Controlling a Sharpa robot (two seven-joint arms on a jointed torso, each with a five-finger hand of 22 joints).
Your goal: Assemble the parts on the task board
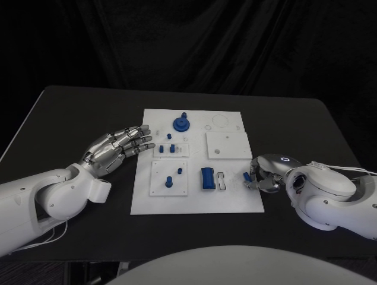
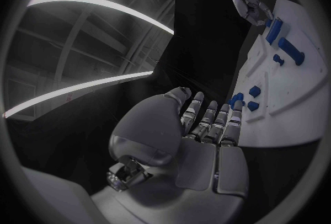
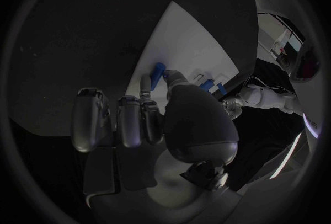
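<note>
White board [image 1: 231, 196] sits mid-table on the black table [image 1: 68, 113], long side running 12 to 6 o'clock. Left hand [image 1: 118, 147] lies at the board's 9 o'clock edge, palm sideways, fingers spread and straight, tips just reaching the board's rim near a small blue peg [image 1: 151, 146]; holds nothing, open. Left wrist view agrees: fingers [image 2: 207, 119] extended flat, nothing between them, small blue pieces [image 2: 247, 98] just past the tips.

Right hand [image 1: 267, 172] sits at the board's 3 o'clock edge, fingers curled toward the rim beside a small blue piece [image 1: 246, 176]. Right wrist view shows thumb and a finger meeting at a blue piece [image 3: 159, 73] on the board edge; real grip or just touching, cannot tell.

On the board: round blue knob [image 1: 181, 124] at 12 o'clock, two short blue pegs [image 1: 168, 149] on a raised square left of centre, tall blue block [image 1: 207, 178] at about 6 o'clock, small blue pegs [image 1: 168, 180] on the lower-left square. Plain white square plate [image 1: 228, 145] right of centre.
</note>
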